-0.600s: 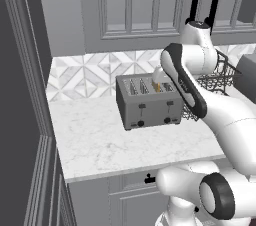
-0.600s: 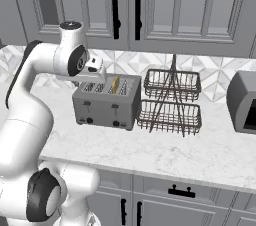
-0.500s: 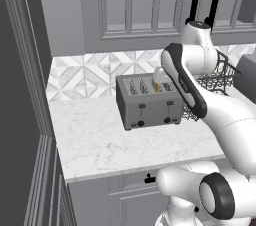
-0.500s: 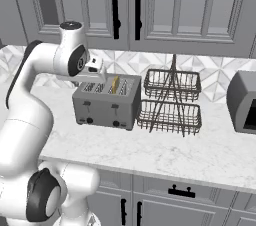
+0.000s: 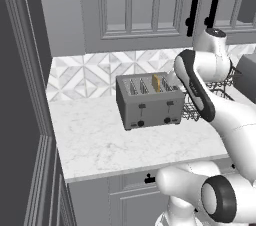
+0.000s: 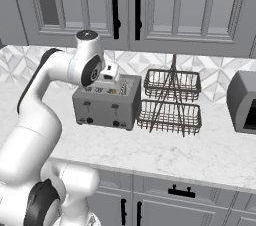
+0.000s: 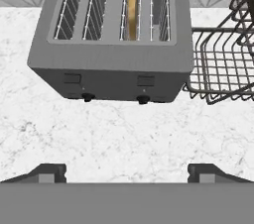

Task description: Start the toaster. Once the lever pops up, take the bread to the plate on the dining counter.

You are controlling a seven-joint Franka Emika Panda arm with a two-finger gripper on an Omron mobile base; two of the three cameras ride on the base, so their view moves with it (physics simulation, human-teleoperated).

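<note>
Standing in the left base view, the toaster (image 5: 149, 104) rests on the white counter (image 5: 100, 140), long axis running 9 to 3 o'clock, levers facing 6; the bread (image 5: 156, 82) stands upright in its third slot. In the right base view, the wire basket (image 6: 171, 101) sits just beside the toaster at 3 o'clock. In the hand view, the gripper (image 7: 127, 171) hangs with fingers spread wide, holding nothing, the toaster at 12 o'clock.

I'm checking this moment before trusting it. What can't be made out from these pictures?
- Plate and dining counter: outside all three views.
- Bread: its lower part sits inside the toaster slot.
- Lever position: levers too small in the base views.
- Wire basket: left base view, partly covered by the arm.
- Fingers: hand view, cut by the bottom edge.
</note>
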